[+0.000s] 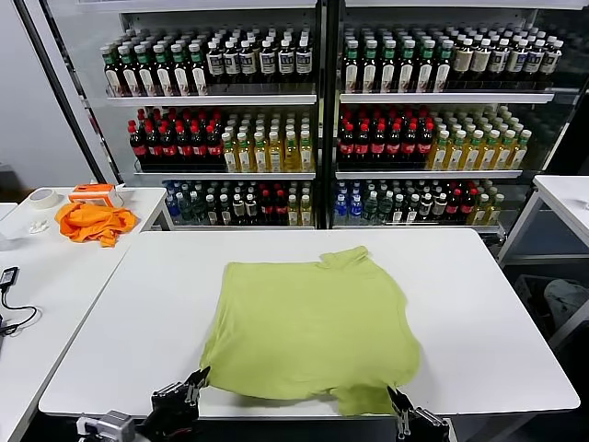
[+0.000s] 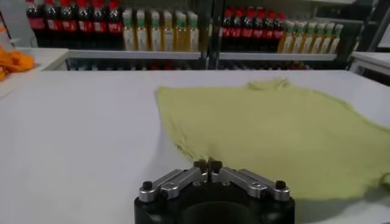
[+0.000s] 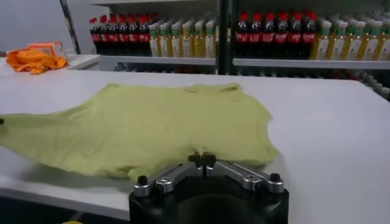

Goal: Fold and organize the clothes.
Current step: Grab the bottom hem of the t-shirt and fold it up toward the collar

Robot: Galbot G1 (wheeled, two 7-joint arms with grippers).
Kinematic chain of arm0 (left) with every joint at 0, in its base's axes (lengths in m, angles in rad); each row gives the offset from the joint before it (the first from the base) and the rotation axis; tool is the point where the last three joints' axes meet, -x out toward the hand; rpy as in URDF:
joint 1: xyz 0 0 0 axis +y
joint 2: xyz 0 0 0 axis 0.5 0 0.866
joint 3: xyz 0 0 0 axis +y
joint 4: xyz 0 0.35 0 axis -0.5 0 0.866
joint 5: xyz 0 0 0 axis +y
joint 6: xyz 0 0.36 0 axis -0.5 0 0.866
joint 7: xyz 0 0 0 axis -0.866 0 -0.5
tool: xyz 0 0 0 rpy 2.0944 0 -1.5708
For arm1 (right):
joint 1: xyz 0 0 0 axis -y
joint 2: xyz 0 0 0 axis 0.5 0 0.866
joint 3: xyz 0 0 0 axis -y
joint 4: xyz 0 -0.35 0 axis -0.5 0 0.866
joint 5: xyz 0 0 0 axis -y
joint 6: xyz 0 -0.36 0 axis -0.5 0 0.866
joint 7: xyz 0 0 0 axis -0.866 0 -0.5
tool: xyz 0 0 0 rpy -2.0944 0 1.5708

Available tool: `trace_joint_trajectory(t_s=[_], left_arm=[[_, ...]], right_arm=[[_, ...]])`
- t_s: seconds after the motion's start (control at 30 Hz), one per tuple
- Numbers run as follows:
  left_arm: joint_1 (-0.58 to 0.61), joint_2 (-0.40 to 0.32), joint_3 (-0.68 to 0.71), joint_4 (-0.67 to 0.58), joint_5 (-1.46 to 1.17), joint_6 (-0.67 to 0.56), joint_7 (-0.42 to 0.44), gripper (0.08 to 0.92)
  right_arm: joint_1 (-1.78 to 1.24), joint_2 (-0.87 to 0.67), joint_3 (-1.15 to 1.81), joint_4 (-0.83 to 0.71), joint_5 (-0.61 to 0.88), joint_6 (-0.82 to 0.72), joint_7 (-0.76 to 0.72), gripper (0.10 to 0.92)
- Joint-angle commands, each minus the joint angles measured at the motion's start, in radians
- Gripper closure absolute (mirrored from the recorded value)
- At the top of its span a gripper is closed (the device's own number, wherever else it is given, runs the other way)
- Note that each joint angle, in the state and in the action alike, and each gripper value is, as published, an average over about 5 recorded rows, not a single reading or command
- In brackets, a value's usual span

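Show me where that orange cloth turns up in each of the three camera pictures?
Head view: the orange cloth lies on the side table at far left.
Left wrist view: only its edge shows, at the left border.
Right wrist view: upper left corner.
Shared landmark: the lime-green shirt on the main table.

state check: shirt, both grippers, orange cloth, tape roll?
lime-green shirt: spread flat on the white table, unfolded, near corners pinched
left gripper: shut on the shirt's near left corner
right gripper: shut on the shirt's near right corner
orange cloth: crumpled on the side table
tape roll: lying flat
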Motion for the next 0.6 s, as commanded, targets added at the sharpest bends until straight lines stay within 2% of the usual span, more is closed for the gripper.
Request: trace_joint_trajectory(t_s=[0.03, 0.27, 0.6], left_arm=[[-0.205, 0.063, 0.003, 0.069, -0.096, 0.022, -0.014, 0.916], [-0.435, 0.054, 0.126, 0.29, -0.132, 0.009, -0.011, 0.916], [-0.62, 0.025, 0.25, 0.422, -0.126, 0.018, -0.026, 0.916]], right_arm=[[0.225, -0.003, -0.014, -0.045, 0.092, -0.099, 0.034, 0.92], [0.396, 0.004, -0.048, -0.21, 0.155, -0.125, 0.044, 0.92], [0.539, 0.037, -0.086, -0.366, 0.164, -0.127, 0.041, 0.92]])
